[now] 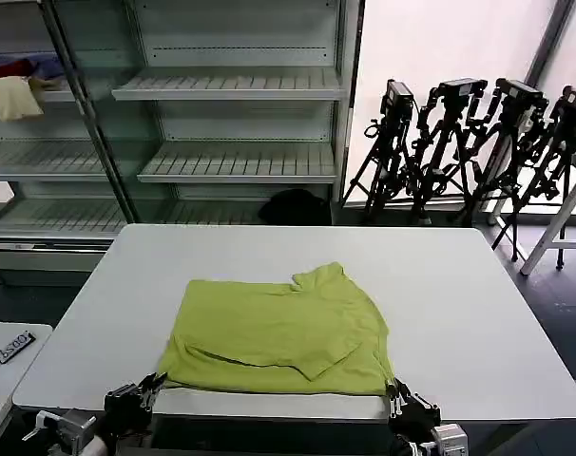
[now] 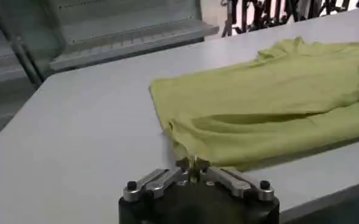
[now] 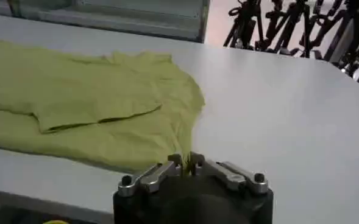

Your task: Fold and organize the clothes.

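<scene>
The clothes are one lime yellow-green T-shirt (image 1: 278,337), lying partly folded on the white table (image 1: 459,285), its sleeves turned in over the body. My left gripper (image 1: 153,384) is shut on the shirt's near left corner at the table's front edge. In the left wrist view the left gripper (image 2: 193,163) pinches that green corner, and the shirt (image 2: 270,103) spreads away beyond it. My right gripper (image 1: 395,389) is shut on the near right corner. In the right wrist view the right gripper (image 3: 185,161) holds a sliver of the shirt (image 3: 88,103) between its fingers.
Grey metal shelving (image 1: 231,85) stands behind the table, with a cream cloth (image 1: 12,95) and a red and purple bundle (image 1: 22,66) on its upper left shelf. Black tripods (image 1: 469,142) lean at the back right. A small side table (image 1: 3,351) sits at the left.
</scene>
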Robot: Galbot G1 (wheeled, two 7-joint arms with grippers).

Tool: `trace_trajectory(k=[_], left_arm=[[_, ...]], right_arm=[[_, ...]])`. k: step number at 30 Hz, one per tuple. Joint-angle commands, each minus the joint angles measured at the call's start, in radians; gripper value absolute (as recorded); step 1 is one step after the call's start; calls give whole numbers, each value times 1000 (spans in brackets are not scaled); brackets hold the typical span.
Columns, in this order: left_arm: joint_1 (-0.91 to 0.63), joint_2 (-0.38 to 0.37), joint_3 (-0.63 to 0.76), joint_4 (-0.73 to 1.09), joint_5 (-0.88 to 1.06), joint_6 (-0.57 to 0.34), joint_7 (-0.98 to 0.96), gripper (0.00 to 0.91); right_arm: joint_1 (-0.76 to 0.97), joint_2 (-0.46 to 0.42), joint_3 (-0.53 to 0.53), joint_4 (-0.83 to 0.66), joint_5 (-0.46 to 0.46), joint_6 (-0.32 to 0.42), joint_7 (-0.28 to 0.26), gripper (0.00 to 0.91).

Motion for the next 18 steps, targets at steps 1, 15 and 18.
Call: trace_trajectory(k=[1, 15, 18], left_arm=[[1, -8, -22, 4, 5, 3, -44, 907], [-340, -55, 41, 51, -245, 8, -124, 907], [-463, -53, 99, 72, -257, 64, -127, 907]], right_arm=[[7, 7, 0, 1, -5, 8, 9, 907], [448, 13, -32, -128, 147, -20, 46, 907], [574, 10, -63, -222, 190, -23, 57, 907]])
